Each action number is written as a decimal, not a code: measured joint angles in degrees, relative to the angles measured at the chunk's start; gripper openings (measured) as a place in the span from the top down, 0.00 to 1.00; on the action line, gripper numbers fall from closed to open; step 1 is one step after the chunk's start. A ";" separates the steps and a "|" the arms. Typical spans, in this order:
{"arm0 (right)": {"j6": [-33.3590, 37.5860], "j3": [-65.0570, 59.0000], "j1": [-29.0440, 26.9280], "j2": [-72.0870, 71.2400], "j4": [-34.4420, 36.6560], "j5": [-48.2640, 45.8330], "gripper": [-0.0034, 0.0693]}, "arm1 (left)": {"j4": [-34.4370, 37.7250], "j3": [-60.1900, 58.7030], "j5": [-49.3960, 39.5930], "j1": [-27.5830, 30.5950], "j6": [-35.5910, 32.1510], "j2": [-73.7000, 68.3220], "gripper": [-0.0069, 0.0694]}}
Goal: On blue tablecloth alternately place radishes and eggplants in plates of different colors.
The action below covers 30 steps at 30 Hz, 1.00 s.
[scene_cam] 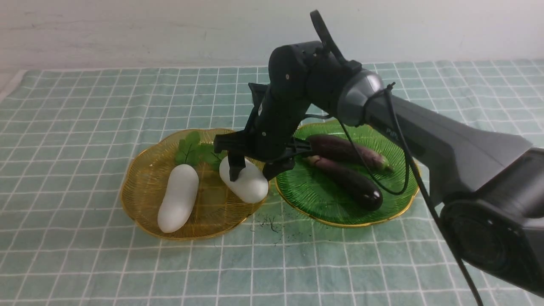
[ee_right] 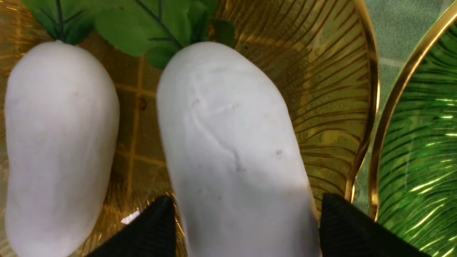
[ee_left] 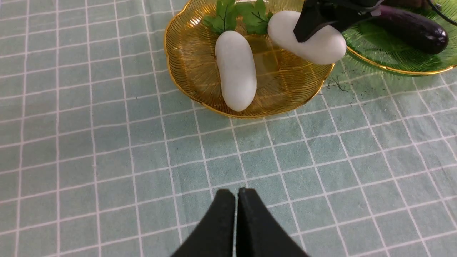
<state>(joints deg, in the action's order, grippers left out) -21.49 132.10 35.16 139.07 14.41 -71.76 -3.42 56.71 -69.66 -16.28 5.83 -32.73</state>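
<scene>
Green plate nr rt radish

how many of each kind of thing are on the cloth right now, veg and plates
radishes: 2
eggplants: 2
plates: 2, one amber and one green
total: 6

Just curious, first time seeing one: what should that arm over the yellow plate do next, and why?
Probably finish opening the right gripper, then lift it straight up: the radish between its parting fingers is still just above the yellow plate, so it has yet to be let go fully.
</scene>
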 joint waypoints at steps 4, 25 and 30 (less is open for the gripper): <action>-0.01 1.09 0.00 -0.63 -0.69 0.00 0.13 | 0.02 -0.05 -1.07 0.00 0.00 -0.01 0.92; 7.12 -24.70 2.40 -52.04 -19.40 -0.57 0.94 | 1.35 -2.98 -3.44 0.00 0.00 1.88 0.92; 2.02 -38.84 2.40 -66.58 -27.17 0.18 0.97 | 2.71 -4.80 -1.11 0.00 0.00 1.99 0.92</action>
<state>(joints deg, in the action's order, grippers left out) -19.47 93.26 37.56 72.49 -12.76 -71.58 -0.71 51.91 -70.77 -16.28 5.83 -30.74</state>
